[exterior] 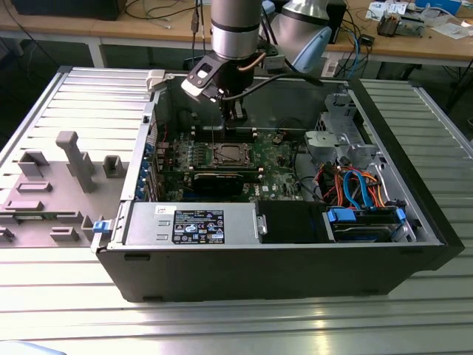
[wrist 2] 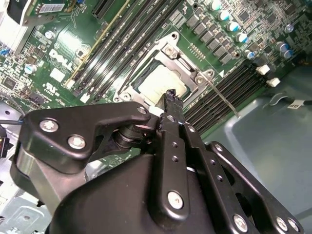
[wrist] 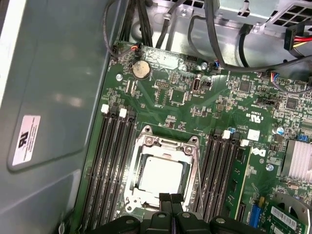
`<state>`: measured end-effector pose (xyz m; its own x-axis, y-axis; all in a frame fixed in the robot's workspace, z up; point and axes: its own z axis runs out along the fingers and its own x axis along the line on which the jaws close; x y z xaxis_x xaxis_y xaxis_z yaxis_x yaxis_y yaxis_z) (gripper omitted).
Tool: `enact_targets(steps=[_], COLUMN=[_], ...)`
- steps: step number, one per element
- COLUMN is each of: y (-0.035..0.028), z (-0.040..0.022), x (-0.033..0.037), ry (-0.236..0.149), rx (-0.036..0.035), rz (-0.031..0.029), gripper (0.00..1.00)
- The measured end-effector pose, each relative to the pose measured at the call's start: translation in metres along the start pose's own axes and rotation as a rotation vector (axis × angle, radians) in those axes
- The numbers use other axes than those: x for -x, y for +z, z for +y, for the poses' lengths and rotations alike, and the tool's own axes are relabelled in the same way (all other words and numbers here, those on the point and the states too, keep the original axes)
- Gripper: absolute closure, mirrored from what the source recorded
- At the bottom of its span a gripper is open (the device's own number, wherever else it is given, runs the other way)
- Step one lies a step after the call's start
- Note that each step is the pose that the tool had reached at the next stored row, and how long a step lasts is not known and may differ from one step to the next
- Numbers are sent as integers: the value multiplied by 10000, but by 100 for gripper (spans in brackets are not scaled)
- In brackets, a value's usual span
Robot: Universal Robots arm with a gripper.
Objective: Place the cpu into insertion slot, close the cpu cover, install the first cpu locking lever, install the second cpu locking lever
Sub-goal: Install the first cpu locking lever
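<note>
We are seeing a matt silver-grey metal top on the flat square chip (wrist: 161,176), a shinier silvery metal frame plate (wrist: 165,144), a satin-smooth black end effector (wrist: 171,197) and a glossy ribbed metal bench (exterior: 222,325).

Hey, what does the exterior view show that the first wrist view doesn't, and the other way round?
Exterior view: the whole open computer case, its power supply, and grey fixtures beside it at that view's left. First wrist view: the round coin battery and a white label on the case wall. Both: the cpu framed by the cpu cover, with the shut claw close by.
</note>
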<state>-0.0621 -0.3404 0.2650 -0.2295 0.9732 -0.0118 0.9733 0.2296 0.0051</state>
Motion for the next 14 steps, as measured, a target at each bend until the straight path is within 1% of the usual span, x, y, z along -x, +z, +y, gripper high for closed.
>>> enact_targets(steps=[1, 3, 14], y=[0, 0, 0], z=[-3, -4, -5], x=[-1, 0, -1], ry=[-54, -317, -1993], rx=[0, 4, 24], rz=[0, 2, 11], gripper=[89, 89, 89])
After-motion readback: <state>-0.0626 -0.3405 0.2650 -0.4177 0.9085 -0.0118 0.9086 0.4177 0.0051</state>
